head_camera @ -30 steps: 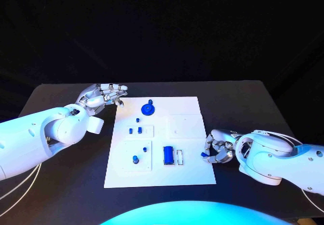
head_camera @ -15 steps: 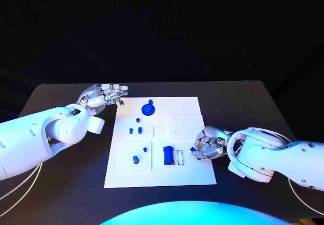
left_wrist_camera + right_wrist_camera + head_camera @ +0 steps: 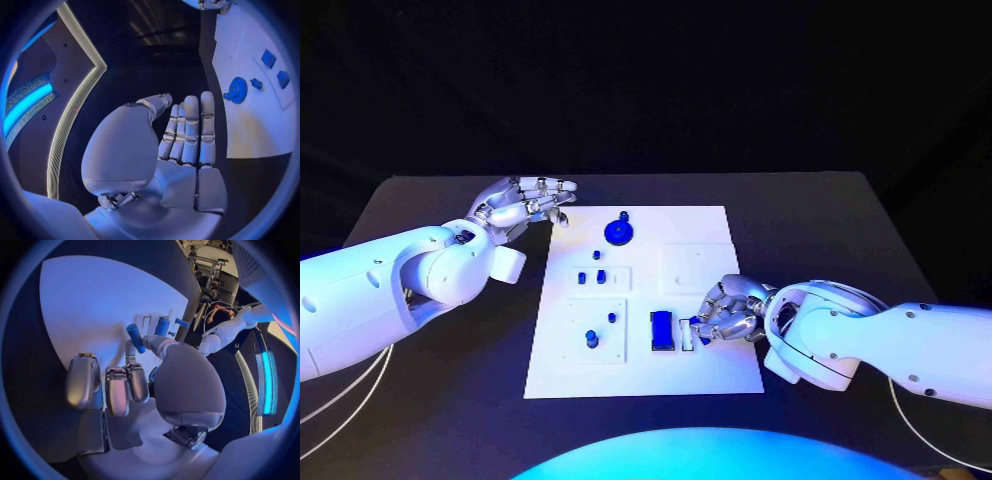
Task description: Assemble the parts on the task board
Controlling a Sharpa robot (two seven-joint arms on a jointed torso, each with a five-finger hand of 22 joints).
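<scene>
Black table (image 3: 444, 420) carrying the white task board (image 3: 711, 375) at its centre. Nearest on the board, the right hand (image 3: 721, 317) rests over the right edge, its fingers curled around a small blue peg (image 3: 135, 337), pinched at the fingertips; the wrist view shows the peg tilted above the board surface. Just beside this hand stands a blue block (image 3: 661, 330) next to a pale slot (image 3: 685, 334), with a small blue part (image 3: 591, 341) on the square plate to their left. Farther up lie two small blue pieces (image 3: 599, 277) on another plate, then a blue disc (image 3: 616, 233) near the far edge. Left hand (image 3: 519, 206) hovers beyond the board's far left corner, holding nothing; the wrist view shows its fingers (image 3: 190, 132) extended side by side.
</scene>
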